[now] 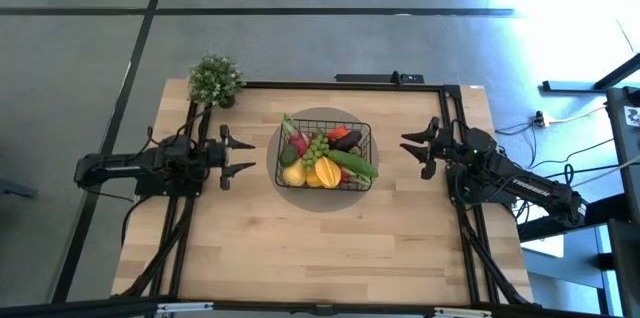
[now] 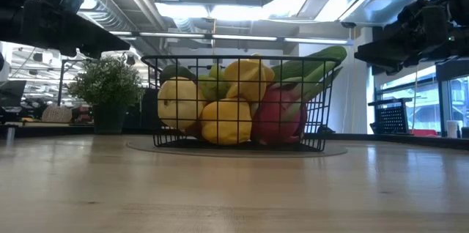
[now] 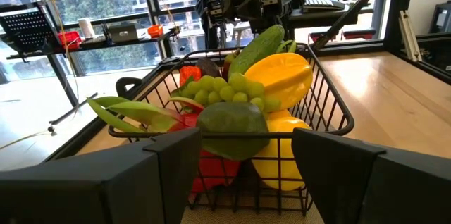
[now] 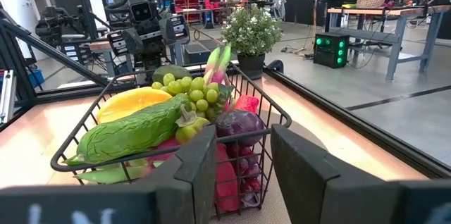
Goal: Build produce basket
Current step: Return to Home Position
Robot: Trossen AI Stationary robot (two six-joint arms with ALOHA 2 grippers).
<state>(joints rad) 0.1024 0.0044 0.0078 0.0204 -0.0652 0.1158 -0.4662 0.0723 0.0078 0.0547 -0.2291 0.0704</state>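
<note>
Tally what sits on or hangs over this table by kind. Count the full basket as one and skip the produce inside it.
Black wire-mesh basket: 1
Bushy green potted plant: 1
Grey round mat under the basket: 1
Dark two-finger grippers: 2 (left gripper, right gripper, both open)
Total: 5

Matte black arms [image 1: 120,170] with blocky dark jaws.

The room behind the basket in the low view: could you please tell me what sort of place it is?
Probably a robotics lab or workshop: exposed ceiling ducts, workbenches carrying gear, and red storage racks.
</note>
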